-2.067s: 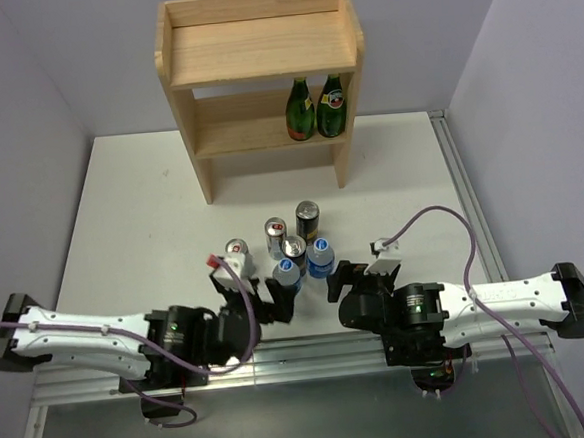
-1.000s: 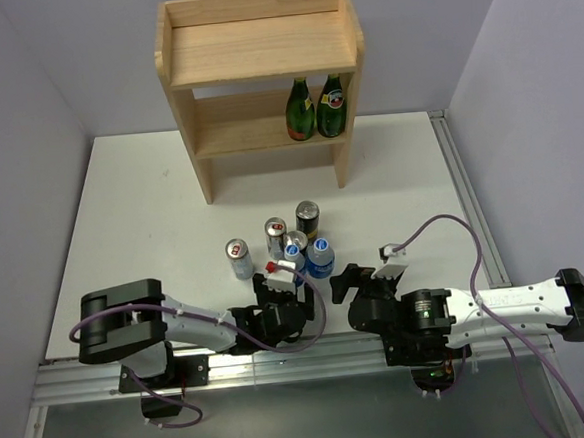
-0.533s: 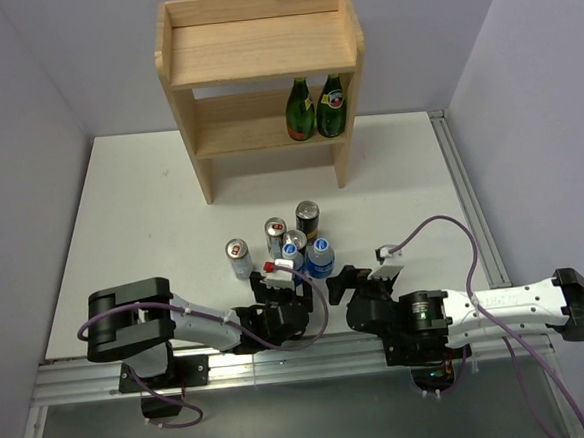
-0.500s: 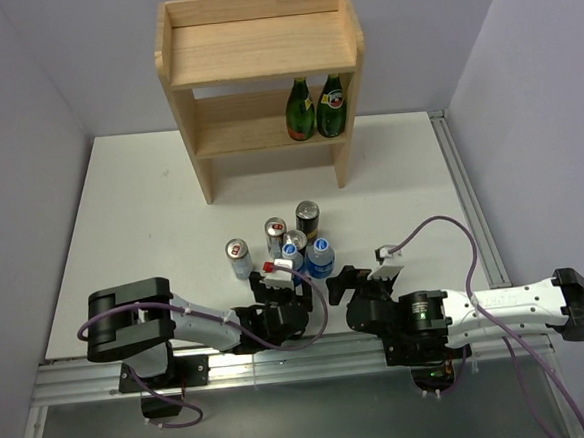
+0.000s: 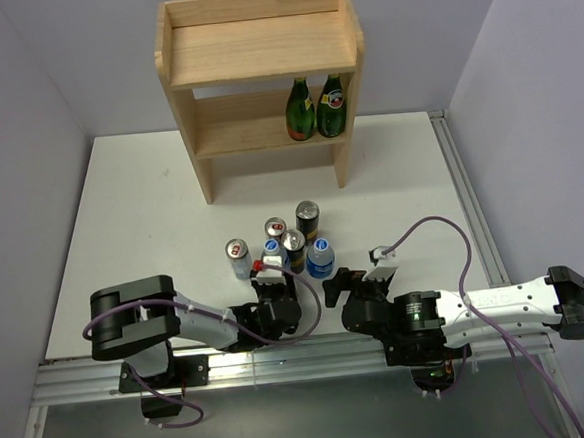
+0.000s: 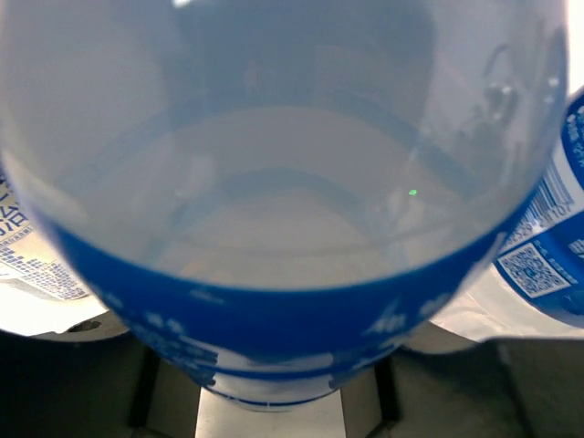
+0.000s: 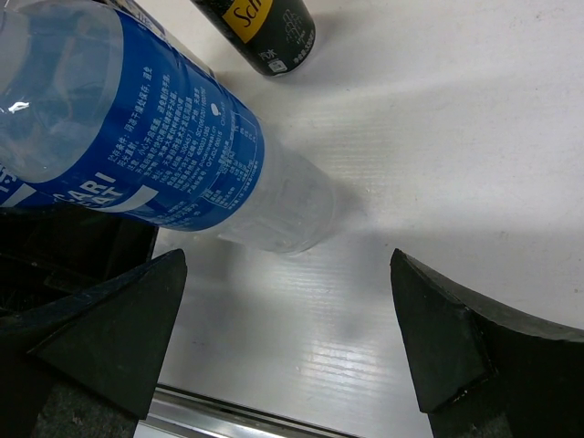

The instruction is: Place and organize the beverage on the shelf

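Note:
My left gripper (image 5: 272,273) is shut on a clear water bottle with a blue cap (image 5: 271,248), standing in the cluster of drinks. In the left wrist view that bottle (image 6: 274,228) fills the frame, with the left gripper (image 6: 292,406) low around its blue label. The second water bottle (image 5: 320,250) stands just beyond my open right gripper (image 5: 331,282). In the right wrist view this bottle (image 7: 155,155) lies up and left of the empty right gripper (image 7: 287,338). Two black-and-gold cans (image 5: 308,214) (image 5: 294,242) and two silver cans (image 5: 236,251) (image 5: 274,226) stand close by. The wooden shelf (image 5: 260,51) is at the back.
Two green glass bottles (image 5: 315,109) stand on the right of the shelf's lower tier. A metal rail (image 5: 281,355) runs along the table's near edge, and side walls close in the table. A purple cable (image 5: 444,238) loops above the right arm.
My left gripper has shut on the water bottle and carried it left and slightly away, uncovering the nearer black-and-gold can. The right gripper has crept a little left, still open.

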Action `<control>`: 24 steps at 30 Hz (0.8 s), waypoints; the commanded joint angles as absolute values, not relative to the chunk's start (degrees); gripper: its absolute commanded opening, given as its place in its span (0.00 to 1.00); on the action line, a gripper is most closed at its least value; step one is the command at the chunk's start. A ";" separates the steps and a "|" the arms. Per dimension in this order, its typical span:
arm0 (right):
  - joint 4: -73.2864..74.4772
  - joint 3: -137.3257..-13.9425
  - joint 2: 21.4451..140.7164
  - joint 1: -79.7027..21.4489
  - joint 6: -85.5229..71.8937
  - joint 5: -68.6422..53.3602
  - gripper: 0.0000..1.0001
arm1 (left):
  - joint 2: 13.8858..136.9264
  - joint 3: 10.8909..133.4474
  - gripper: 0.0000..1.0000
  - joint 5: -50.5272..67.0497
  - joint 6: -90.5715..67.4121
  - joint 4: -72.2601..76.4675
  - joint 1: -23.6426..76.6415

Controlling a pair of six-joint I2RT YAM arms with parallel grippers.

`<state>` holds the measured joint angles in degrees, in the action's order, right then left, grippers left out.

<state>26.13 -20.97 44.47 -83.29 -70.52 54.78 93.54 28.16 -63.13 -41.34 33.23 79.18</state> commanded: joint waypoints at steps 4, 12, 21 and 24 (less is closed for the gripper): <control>25.31 -20.39 43.77 -83.67 -71.54 56.69 1.00 | 90.45 31.80 0.00 -65.29 -44.72 24.66 79.01; 25.05 -20.04 41.84 -83.58 -70.93 57.22 1.00 | 76.39 52.37 0.00 -64.78 -40.19 -10.19 83.06; 23.47 -20.92 41.92 -83.58 -68.82 57.57 1.00 | 68.20 75.56 0.00 -55.74 -14.25 -15.03 70.95; 22.33 -21.35 42.19 -83.58 -67.94 57.57 1.00 | 71.01 85.58 0.00 -48.20 -8.54 -15.38 62.07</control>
<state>24.95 -20.23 42.24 -83.29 -68.86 54.83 70.94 76.86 -53.49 -18.46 -18.24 68.64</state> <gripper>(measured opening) 0.998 0.572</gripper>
